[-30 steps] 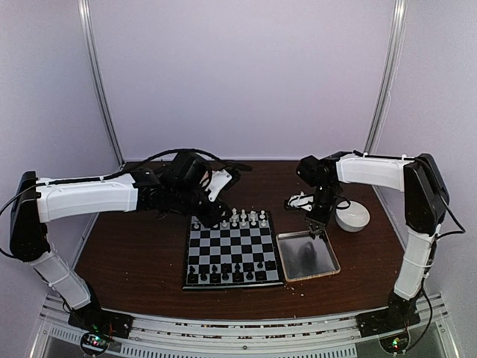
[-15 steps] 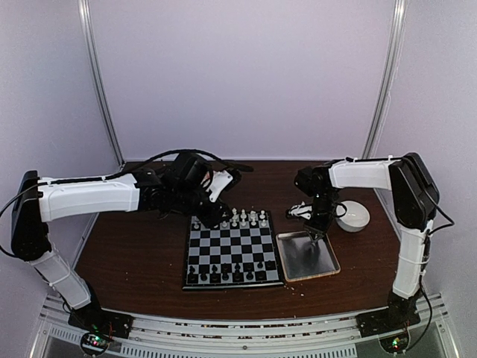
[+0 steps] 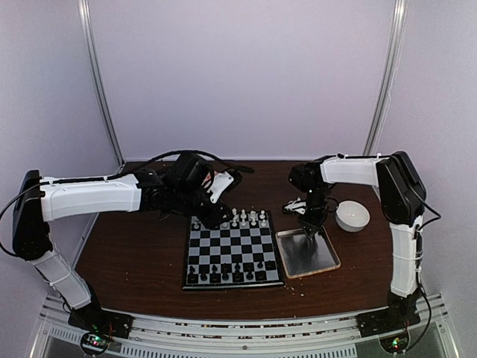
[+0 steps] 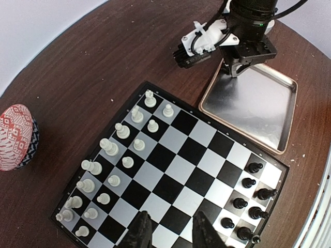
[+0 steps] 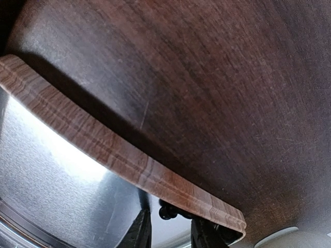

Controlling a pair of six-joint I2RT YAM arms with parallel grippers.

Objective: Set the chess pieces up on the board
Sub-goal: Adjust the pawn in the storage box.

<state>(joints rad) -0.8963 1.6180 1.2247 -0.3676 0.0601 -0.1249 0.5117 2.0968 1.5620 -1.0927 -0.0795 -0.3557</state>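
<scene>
Tabletop [image 5: 232,77], black piece [image 5: 168,211] at right pincer [image 5: 170,219]

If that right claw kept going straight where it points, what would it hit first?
Most likely the metal tray: the right gripper points down at its rim, a tiny black chess piece at its fingertips. Depth is hard to judge.

I've free passage over the board's [image 3: 232,250] bare middle rows, between white pieces [image 3: 246,218] along its far side and black pieces [image 3: 227,274] along its near side, while my right end effector [image 3: 310,231] blocks the tray's [image 3: 313,275] far rim.
</scene>
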